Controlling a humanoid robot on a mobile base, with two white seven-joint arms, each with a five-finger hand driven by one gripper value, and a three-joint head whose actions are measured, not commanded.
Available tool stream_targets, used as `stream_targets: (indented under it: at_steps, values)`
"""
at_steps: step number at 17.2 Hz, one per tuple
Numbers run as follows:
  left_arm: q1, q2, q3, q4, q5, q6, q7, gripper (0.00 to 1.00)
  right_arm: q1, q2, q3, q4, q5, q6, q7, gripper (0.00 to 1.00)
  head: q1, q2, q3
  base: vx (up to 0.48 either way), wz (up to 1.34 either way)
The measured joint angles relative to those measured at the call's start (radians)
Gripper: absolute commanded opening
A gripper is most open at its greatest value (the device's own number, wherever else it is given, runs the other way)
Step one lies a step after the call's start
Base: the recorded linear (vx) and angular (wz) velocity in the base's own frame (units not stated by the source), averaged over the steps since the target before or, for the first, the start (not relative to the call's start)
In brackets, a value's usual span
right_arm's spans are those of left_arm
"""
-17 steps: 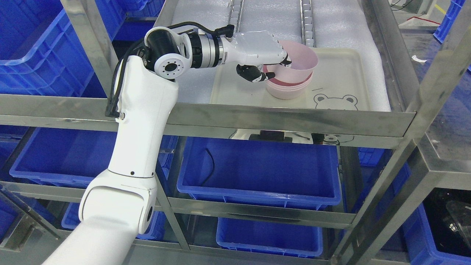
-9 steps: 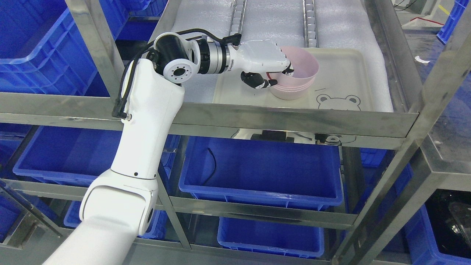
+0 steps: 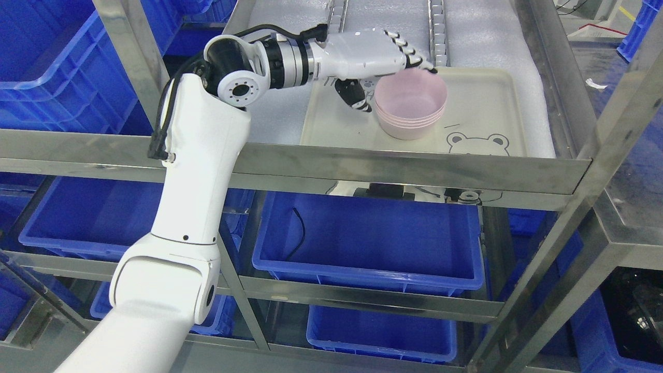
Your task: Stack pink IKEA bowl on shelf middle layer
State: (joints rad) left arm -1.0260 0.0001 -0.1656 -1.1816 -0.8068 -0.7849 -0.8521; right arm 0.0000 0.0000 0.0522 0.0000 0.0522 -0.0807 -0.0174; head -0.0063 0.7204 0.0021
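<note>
A stack of pink bowls (image 3: 412, 106) stands upright on a cream tray (image 3: 481, 109) with a bear drawing, on the shelf layer. The top bowl sits nested in the ones below. My left hand (image 3: 393, 77) hovers at the stack's far left rim. Its fingers (image 3: 412, 54) are stretched out flat above the rim and the thumb (image 3: 355, 96) hangs beside the stack's left wall. The hand holds nothing. The right arm is out of view.
The steel shelf rail (image 3: 362, 168) runs across in front of the tray. White foam padding (image 3: 383, 20) covers the shelf with roller strips behind. Blue bins (image 3: 368, 238) fill the lower layers and the left side. A steel post (image 3: 585, 197) slants at the right.
The left hand let go of the top pink bowl, which dropped level into the stack. The fingers opened and the hand lifted slightly.
</note>
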Motion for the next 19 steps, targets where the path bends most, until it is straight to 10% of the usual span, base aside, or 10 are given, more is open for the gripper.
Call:
stream_targets:
  at_steps: [7, 19]
  values:
    - [0.081, 0.0, -0.055, -0.068, 0.235, 0.0, 0.046, 0.95, 0.0, 0.0, 0.0, 0.0, 0.0, 0.0, 0.005, 1.0, 0.0, 0.0, 0.0, -0.016, -0.07]
    - [0.673, 0.0, -0.224, -0.225, 0.312, 0.0, 0.085, 0.97, 0.0, 0.0, 0.0, 0.0, 0.0, 0.0, 0.0, 1.0, 0.0, 0.0, 0.0, -0.02, -0.06]
